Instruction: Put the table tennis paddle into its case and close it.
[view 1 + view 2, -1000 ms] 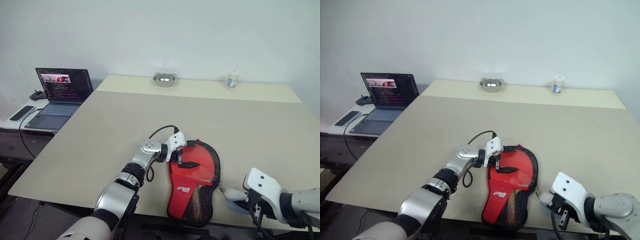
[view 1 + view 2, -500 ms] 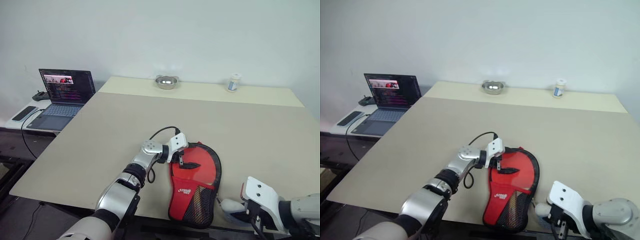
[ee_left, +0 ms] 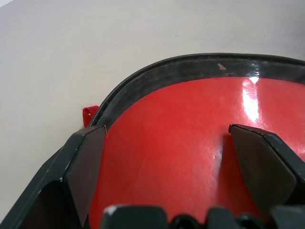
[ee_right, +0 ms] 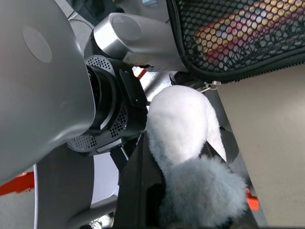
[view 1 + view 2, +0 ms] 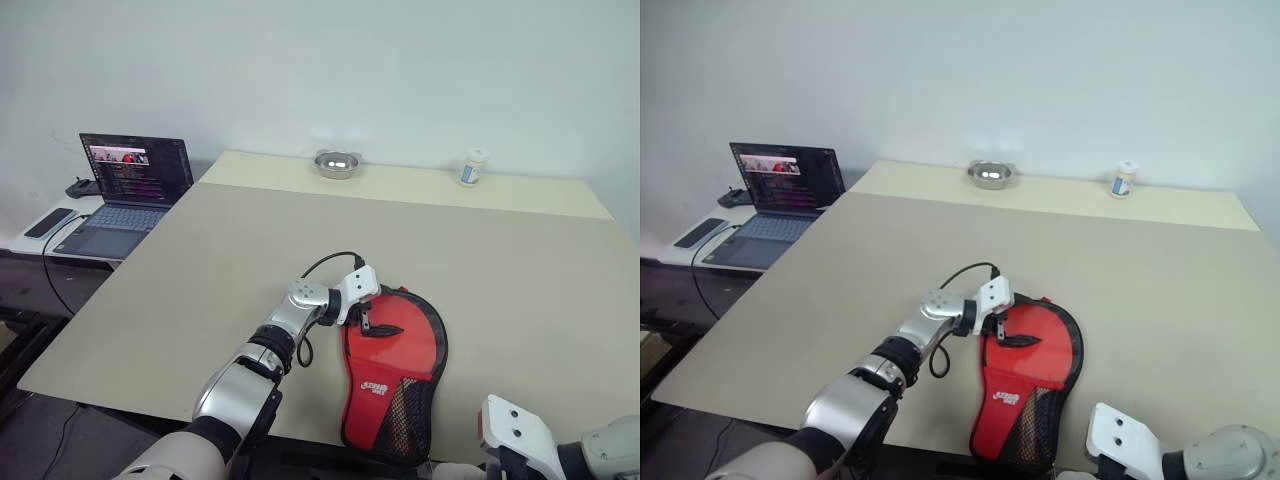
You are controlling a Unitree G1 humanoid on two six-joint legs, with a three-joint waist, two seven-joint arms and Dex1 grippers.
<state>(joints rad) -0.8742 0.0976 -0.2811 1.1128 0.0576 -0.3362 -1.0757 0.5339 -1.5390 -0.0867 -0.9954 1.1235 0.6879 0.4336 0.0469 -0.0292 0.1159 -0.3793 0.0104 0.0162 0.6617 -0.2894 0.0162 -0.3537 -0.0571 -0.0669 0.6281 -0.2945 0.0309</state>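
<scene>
Red vinyl and black mesh marked out the case (image 5: 392, 375), which lay flat on the beige table (image 5: 250, 260) in the lower centre of the frame, its round end toward the far wall and its narrow mesh end hanging just over the near edge. Through the mesh in the right wrist view, red and yellow stripes suggested the table tennis paddle (image 4: 238, 36) sat inside the case, though the blade itself could not be made out. The left gripper (image 5: 368, 318) rested over the case's upper left rim, its black fingers (image 3: 83, 167) spread wide to either side of the glossy red panel and closed on nothing. At the lower right corner of the frame, the right gripper (image 4: 186, 143) sat low at the table's near edge, its fingers clamped on a fluffy white and grey pom-pom (image 4: 183, 124) that lay close beside the case's mesh end; a small metal link showed between the two, though whether it joined them could not be told. Along the table's far edge, at the upper centre of the frame, stood a small metal bowl (image 5: 336, 163), with a white bottle (image 5: 472, 166) well apart to its right. On a lower side desk at the upper left, an open laptop (image 5: 120, 195) glowed, a dark phone (image 5: 48, 222) lying beside it.
</scene>
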